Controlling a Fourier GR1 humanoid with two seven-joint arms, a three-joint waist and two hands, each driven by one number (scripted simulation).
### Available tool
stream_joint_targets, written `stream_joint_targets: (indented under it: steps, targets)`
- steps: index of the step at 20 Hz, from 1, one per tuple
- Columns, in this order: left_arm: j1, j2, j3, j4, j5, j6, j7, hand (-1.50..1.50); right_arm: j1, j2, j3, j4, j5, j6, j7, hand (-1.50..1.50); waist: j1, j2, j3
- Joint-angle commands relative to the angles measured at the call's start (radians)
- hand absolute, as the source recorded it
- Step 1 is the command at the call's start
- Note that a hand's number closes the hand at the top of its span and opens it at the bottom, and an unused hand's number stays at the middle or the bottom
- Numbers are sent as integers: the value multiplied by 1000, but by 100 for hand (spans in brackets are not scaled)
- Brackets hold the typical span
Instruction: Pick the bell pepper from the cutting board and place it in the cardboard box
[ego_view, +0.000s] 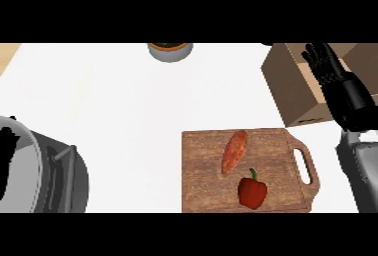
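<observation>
On white counter (111, 100), wooden cutting board (204, 167)

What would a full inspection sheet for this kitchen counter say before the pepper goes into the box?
Surface: white counter, with a wooden board at lower right.
Job's things: red pepper lies on the board's near part; cardboard box stands beyond the board, upper right.
Clutter: sweet potato on the board, apart from the pepper; pot at the far edge; grey appliance at left.
Hands: right hand open, over the box, holding nothing; a black shape at the left edge may be the left hand, too cut off to judge.
Cables: nothing seen.
Surroundings: tan strip at top left.
</observation>
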Motion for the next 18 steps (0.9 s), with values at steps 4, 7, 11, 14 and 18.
stream_joint_targets:
  steps: [4, 7, 11, 14, 18]
  targets:
    - [-77, -5, -105, -121, -26, -74, -83, 0, 93, -57, -87, -212, 119, -219, 132, -150, -81, -52, 16]
    - [-115, 0, -135, -159, -4, -89, -81, 0, 200, -227, -85, -182, 298, -210, 233, -150, -178, -57, 3]
    - [-153, -2, -195, -193, 19, -131, -82, 0, 390, -140, -57, -427, 357, -308, 284, -150, -134, -46, 16]
    - [-167, 5, -212, -204, 39, -160, -102, 0, 524, -204, -30, -582, 470, -288, 289, -150, -91, -37, 17]
    - [-189, -4, -249, -213, 16, -137, -92, 0, 700, -239, 59, -776, 639, -262, 333, -150, -59, -32, 18]
